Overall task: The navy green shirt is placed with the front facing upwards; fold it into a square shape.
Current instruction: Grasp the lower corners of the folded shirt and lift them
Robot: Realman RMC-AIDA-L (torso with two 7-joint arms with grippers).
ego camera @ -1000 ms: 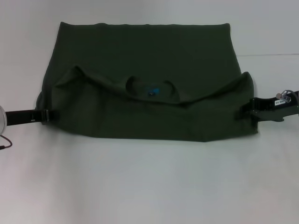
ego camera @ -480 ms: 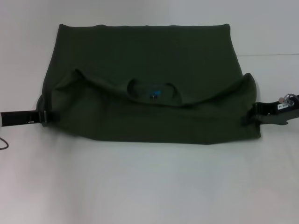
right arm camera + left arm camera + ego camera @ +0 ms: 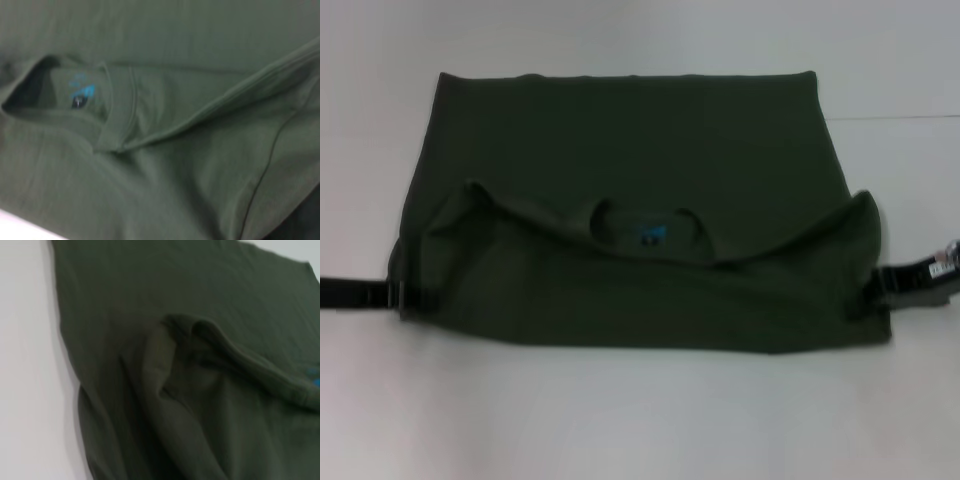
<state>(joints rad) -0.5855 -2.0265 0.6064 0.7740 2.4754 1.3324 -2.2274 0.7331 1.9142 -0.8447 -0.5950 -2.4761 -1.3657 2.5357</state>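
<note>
Head view: the navy green shirt [image 3: 630, 210] lies on the white table [image 3: 620, 420], long axis left to right, collar [image 3: 645, 230] toward the robot. The left gripper [image 3: 400, 294] and right gripper [image 3: 875, 288] pinch its side edges. Wrist views: folded cloth, neck label [image 3: 82, 95].

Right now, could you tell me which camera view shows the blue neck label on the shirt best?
The right wrist view: the neck label sits close up inside the open collar of the navy green shirt. The head view shows it only as a tiny blue spot. The left wrist view catches just a blue sliver at the picture's edge.
</note>
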